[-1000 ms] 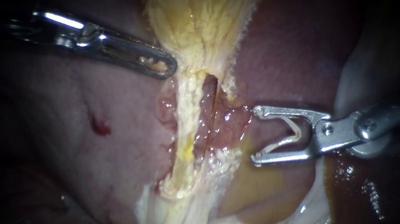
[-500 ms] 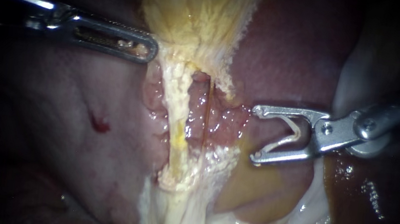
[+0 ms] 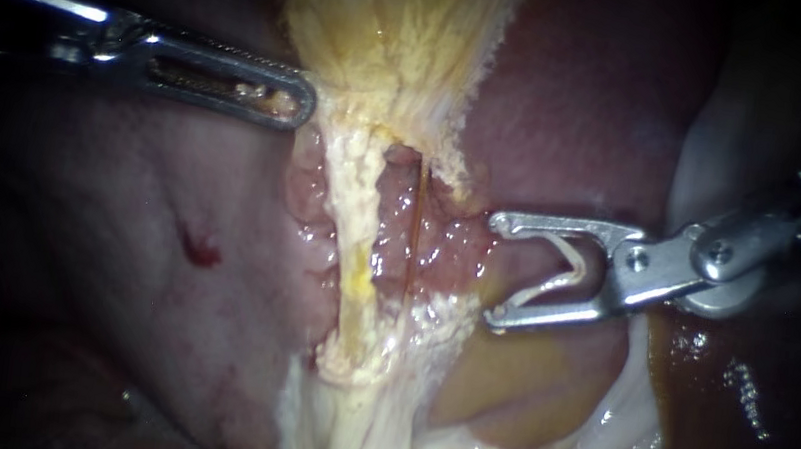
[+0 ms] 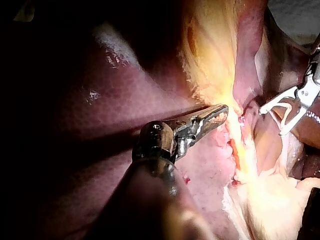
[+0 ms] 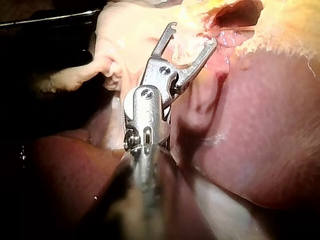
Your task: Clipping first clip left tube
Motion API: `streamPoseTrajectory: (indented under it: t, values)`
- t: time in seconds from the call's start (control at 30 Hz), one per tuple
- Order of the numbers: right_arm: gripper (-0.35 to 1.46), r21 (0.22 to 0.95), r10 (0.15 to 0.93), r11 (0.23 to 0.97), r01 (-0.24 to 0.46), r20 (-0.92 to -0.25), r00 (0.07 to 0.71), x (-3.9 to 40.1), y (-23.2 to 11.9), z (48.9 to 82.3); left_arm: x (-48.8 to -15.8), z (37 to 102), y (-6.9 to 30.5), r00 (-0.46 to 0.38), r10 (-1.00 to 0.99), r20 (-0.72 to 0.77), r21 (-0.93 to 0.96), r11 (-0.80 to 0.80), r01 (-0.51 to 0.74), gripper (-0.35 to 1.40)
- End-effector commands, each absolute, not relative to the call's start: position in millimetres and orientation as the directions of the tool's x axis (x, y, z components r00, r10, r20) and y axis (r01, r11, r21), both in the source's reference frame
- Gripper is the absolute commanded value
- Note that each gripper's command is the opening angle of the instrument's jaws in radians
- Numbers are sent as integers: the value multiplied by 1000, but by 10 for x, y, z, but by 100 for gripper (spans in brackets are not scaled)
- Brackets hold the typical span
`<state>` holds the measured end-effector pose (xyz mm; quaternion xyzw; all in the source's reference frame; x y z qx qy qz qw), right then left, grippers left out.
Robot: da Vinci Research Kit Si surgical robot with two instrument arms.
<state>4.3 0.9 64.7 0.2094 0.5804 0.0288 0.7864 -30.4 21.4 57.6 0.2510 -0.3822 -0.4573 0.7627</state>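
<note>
Holding a white clip [image 3: 564, 270] spread in a V between them, the jaws of my right instrument [image 3: 494, 270] stand wide apart. They sit just beside the pink tissue and are not yet around anything. Beyond them the left tube [image 3: 354, 260] runs pale and upright, a narrow window parting it from a thinner strand nearer the clip. My left instrument [image 3: 298, 107] has its jaws closed on the gallbladder [image 3: 391, 42] edge, which pulls the tube taut. Done well, I judge, one jaw threads the window and the clip sits square across the left tube alone, both tips showing before closing.
</note>
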Motion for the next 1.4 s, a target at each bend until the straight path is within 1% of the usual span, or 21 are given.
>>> streamPoseTrajectory:
  t: [0.03, 0.17, 0.3, 0.53, 0.77, 1.13, 1.4]
  values:
    - [50, 373, 298, 907, 197, -897, 326, 48, 6, 649, -304, 576, 214, 289, -890, 353, 732, 456, 506, -35]
    - [50, 406, 327, 891, 203, -884, 334, 74, -6, 655, -305, 576, 214, 289, -890, 353, 732, 455, 506, -35]
    - [50, 423, 342, 882, 210, -879, 332, 94, -15, 656, -305, 576, 215, 289, -890, 353, 732, 455, 506, -35]
    - [50, 446, 365, 869, 214, -870, 332, 115, -21, 660, -306, 577, 215, 289, -890, 353, 732, 455, 507, -35]
    - [50, 469, 386, 858, 209, -858, 339, 120, -24, 670, -306, 577, 215, 289, -890, 353, 732, 455, 507, -35]
    - [50, 526, 444, 831, 179, -823, 355, 117, -19, 700, -306, 575, 214, 289, -890, 353, 732, 455, 507, -35]
    - [50, 538, 454, 824, 177, -815, 360, 119, -19, 715, -307, 574, 212, 288, -890, 353, 732, 455, 508, -35]
